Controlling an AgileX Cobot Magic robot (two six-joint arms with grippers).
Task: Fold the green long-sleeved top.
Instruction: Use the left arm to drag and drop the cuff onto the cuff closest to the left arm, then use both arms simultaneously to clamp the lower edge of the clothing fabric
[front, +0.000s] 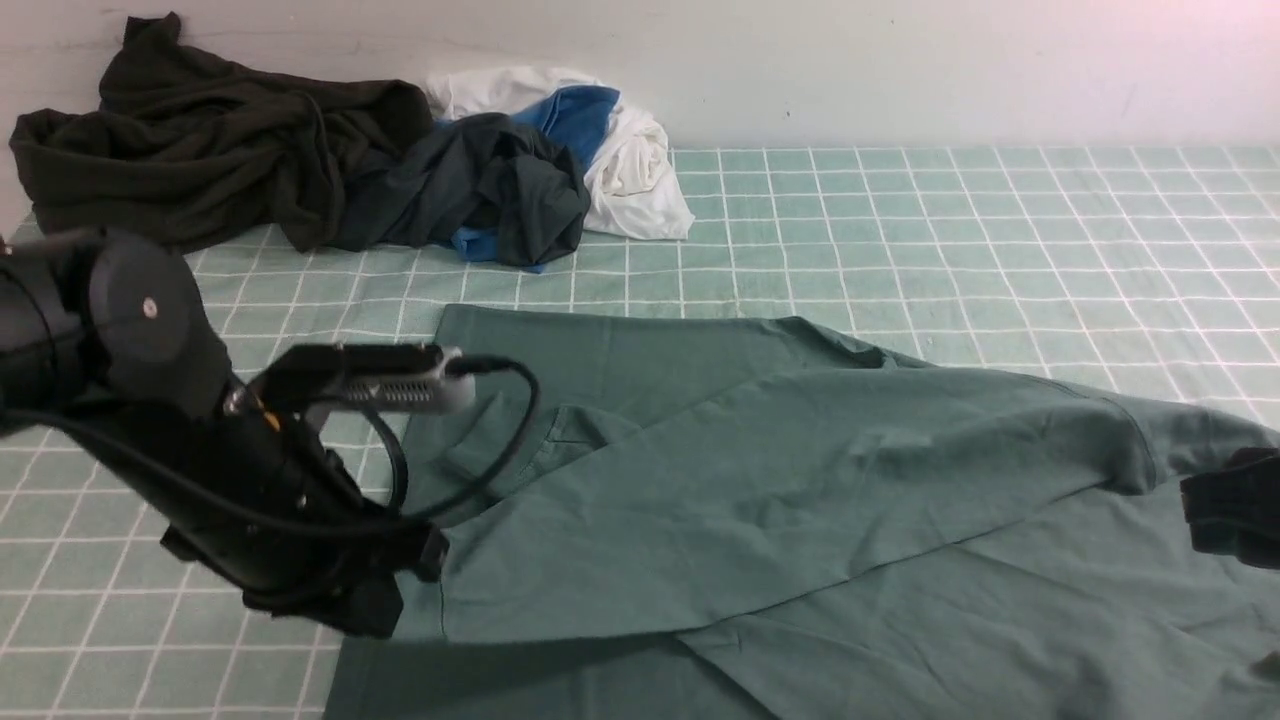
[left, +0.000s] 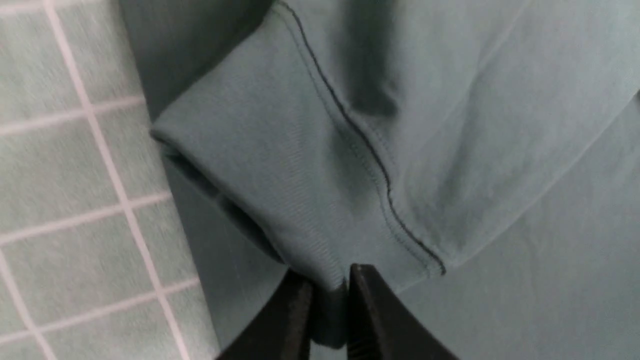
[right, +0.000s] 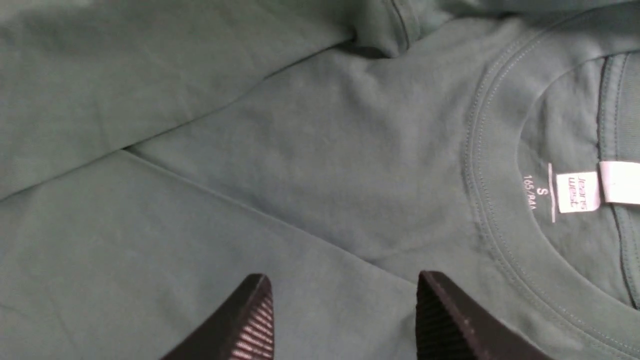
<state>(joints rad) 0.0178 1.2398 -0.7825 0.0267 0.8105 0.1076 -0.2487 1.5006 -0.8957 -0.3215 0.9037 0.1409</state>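
Green jersey, the long-sleeved top (front: 1000, 600) lies flat in front of the heap of clothes (front: 330, 170), one sleeve (front: 750, 500) folded across its body. The left gripper (left: 328, 280) is clenched on the cuff (left: 260, 175); the right gripper (right: 342, 280) hangs parted over the fabric near the collar (right: 492, 150).

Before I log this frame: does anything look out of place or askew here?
Nothing looks damaged. One sleeve of the green top lies slantwise across its body, its cuff pinched by the left gripper. A crumpled pile of other clothes sits at the far left.
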